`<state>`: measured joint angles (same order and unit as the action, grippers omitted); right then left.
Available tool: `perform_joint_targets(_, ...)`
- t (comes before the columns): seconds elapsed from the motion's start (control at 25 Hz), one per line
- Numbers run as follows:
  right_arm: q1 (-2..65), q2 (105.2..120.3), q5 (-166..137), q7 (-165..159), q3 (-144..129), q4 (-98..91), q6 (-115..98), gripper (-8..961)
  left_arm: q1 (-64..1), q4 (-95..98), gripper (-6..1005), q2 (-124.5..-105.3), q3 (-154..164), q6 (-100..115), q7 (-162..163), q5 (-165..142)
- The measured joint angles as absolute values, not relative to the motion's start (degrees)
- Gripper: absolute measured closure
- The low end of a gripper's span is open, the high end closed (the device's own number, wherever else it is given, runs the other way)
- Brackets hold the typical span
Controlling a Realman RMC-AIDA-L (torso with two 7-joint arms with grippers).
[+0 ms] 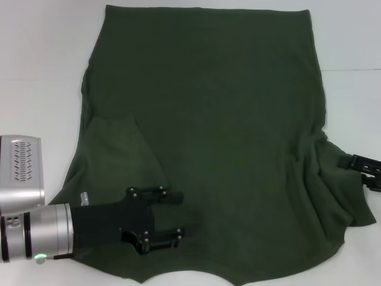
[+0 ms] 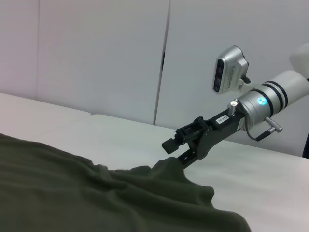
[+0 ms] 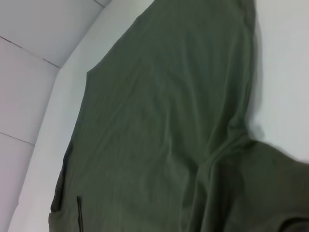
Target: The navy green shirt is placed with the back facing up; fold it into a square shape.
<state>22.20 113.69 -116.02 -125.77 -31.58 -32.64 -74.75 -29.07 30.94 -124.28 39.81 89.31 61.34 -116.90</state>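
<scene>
The navy green shirt (image 1: 214, 137) lies spread over most of the white table (image 1: 41, 71) in front of me, its straight edge at the far side and its curved edge nearest my body. On my left side the sleeve is folded in over the body of the cloth, making a lighter flap. On my right side the cloth is bunched into deep creases that run toward the table's edge.

My left gripper (image 1: 177, 215) lies low over the near left part of the shirt, just beside that folded flap, fingers pointing toward the middle of the garment. Its two fingers stand apart with a plain gap between them, and I see no cloth caught in that gap.

My right gripper (image 1: 364, 168) is at the right edge of the shirt, right where the creases gather. From my left wrist camera it reaches down to a raised ridge of cloth (image 2: 164, 169), with the lower finger touching the fabric. That claw is open and has not closed on the cloth but only rests against it
</scene>
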Motion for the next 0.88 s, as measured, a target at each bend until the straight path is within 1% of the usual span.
perform_joint_targets(0.12, 22.56, 114.67, -116.01, -125.04, -31.56, -32.62, -73.45, 165, -29.09, 30.93, 332, -124.21, 39.81, 88.67, 61.58, -117.07)
perform_joint_targets(0.28, 22.36, 115.00, -115.66, -124.09, -30.67, -32.59, -72.44, 177, -29.06, 30.93, 332, -124.18, 39.81, 88.53, 61.63, -117.11)
perform_joint_targets(0.64, 22.25, 115.13, -115.50, -124.01, -29.86, -32.51, -72.10, 373, -29.02, 30.94, 333, -124.19, 39.81, 87.98, 61.67, -117.16)
perform_joint_targets(0.88, 22.21, 115.13, -115.50, -124.01, -28.71, -32.51, -71.38, 658, -28.93, 30.93, 333, -124.19, 39.81, 87.95, 61.72, -117.16)
